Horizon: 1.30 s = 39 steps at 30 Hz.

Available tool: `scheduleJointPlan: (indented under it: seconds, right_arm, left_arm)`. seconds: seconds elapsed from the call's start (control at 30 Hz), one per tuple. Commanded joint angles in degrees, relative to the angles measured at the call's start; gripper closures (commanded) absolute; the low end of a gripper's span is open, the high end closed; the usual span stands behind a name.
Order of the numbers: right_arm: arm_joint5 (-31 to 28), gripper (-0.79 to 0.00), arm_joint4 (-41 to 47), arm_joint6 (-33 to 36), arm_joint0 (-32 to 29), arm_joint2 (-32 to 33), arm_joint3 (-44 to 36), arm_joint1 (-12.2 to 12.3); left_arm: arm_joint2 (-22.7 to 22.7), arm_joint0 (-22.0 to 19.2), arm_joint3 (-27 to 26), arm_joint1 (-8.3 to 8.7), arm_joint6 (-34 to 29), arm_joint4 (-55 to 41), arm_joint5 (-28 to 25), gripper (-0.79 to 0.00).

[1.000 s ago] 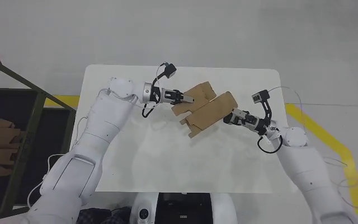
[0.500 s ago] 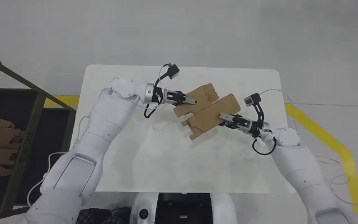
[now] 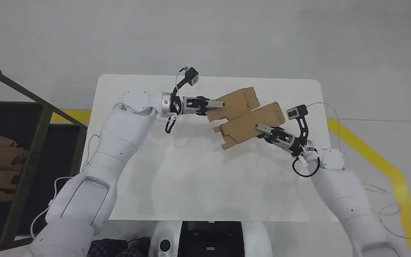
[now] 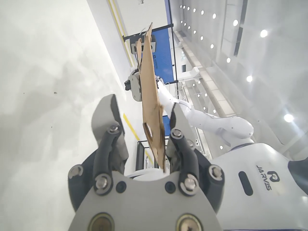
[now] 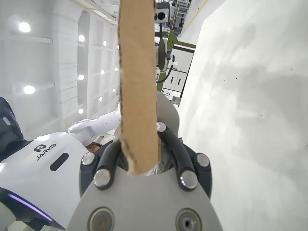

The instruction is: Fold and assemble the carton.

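The carton is a flat brown cardboard blank, held off the white table between my two arms. My left gripper is at its left end. In the left wrist view that gripper is open, and the carton's edge stands between the fingers, leaning on one finger with a gap to the other. My right gripper is at the carton's near right edge. In the right wrist view it is shut on the carton, which partly hides the fingers.
A dark rack with stacked cardboard stands off the table's left side. A yellow floor line runs past the right side. Bare tabletop lies in front of the carton, toward my body.
The carton has risen and shifted toward the table's far right. Both grippers moved with it, the left one slightly farther back and the right one closer in under the carton.
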Motion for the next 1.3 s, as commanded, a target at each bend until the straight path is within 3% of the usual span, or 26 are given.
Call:
scheduleJointPlan:
  seconds: [0.0,0.4,0.7,0.73,0.77,0.8,0.87,1.07,1.27]
  right_arm:
    - [0.2,0.000,-1.1,-3.0,-0.6,0.9,-0.2,0.1]
    - [3.3,0.000,-6.7,-14.8,-3.7,1.1,-3.3,-0.4]
    - [4.7,0.000,-9.9,-18.2,-4.5,0.7,-4.9,-0.9]
    - [4.7,0.000,-10.0,-18.4,-4.5,0.7,-5.0,-0.9]
    - [4.8,0.000,-10.1,-18.5,-4.6,0.7,-5.0,-0.9]
    - [4.9,0.000,-10.1,-18.7,-4.6,0.7,-5.0,-1.0]
    - [5.0,0.000,-10.1,-18.9,-4.7,0.8,-5.0,-1.1]
    - [5.3,0.000,-10.4,-19.3,-4.8,1.2,-5.0,-1.2]
    - [5.8,0.000,-11.1,-19.3,-5.0,1.6,-5.7,-1.4]
  left_arm:
    - [-0.3,0.6,-0.1,0.04,1.6,-0.5,-0.2,-0.785]
    - [1.2,2.6,-1.4,-1.16,13.9,-2.6,3.0,-0.785]
    - [3.4,2.2,-2.3,-1.91,18.1,0.7,3.4,-0.785]
    - [3.4,2.3,-2.3,-1.96,18.4,0.7,3.4,-0.751]
    - [3.4,2.2,-2.3,-1.99,18.5,0.7,3.4,-0.668]
    - [3.5,2.2,-2.3,-2.01,18.5,0.8,3.5,-0.533]
    - [3.5,2.2,-2.3,-2.06,18.6,1.0,3.5,-0.369]
    - [3.6,2.0,-2.0,-2.13,18.8,1.9,3.9,-0.028]
    - [3.8,1.6,-1.7,-2.23,19.0,2.4,4.5,0.000]
